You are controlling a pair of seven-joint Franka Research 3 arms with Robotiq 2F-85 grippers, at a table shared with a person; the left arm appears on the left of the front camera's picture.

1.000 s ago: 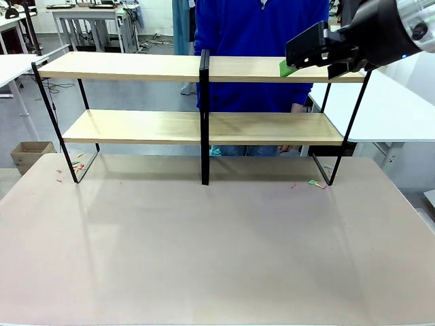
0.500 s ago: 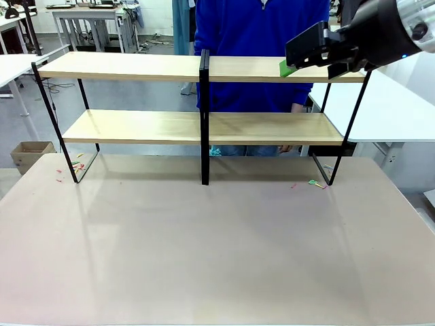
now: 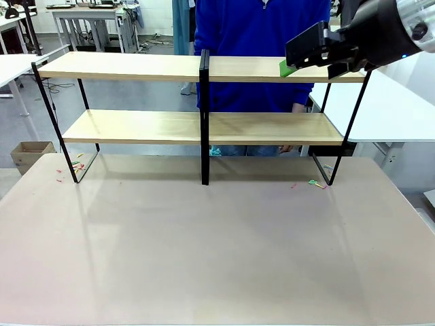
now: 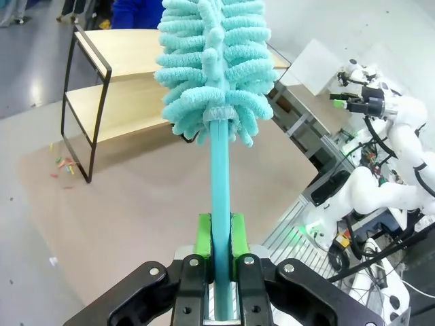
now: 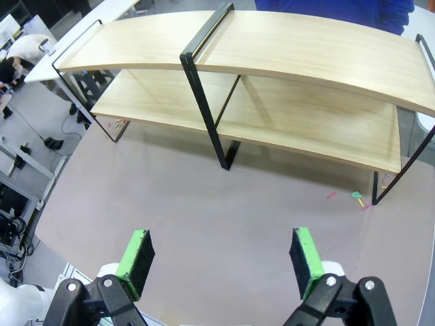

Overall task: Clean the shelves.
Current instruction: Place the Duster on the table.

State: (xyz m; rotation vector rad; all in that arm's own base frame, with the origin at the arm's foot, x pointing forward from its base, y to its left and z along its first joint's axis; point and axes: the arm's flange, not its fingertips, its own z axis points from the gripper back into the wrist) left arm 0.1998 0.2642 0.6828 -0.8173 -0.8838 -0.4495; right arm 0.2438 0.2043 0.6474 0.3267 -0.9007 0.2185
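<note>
The shelves (image 3: 202, 102) stand along the far edge of the table (image 3: 217, 251), almost from its left edge to its right one. The left gripper (image 4: 219, 234) is clenched on the handle of a turquoise duster (image 4: 214, 68), whose fluffy head points up and away from the shelves' end. The right gripper (image 5: 221, 261) hangs spread, with nothing between its green pads (image 5: 136, 261), above the near part of the table, well apart from the shelves. Small coloured scraps (image 3: 314, 183) lie by the frame's feet; what they are is hard to make out. A person in blue (image 3: 262, 41) stands behind the shelves, cut off at the top.
</note>
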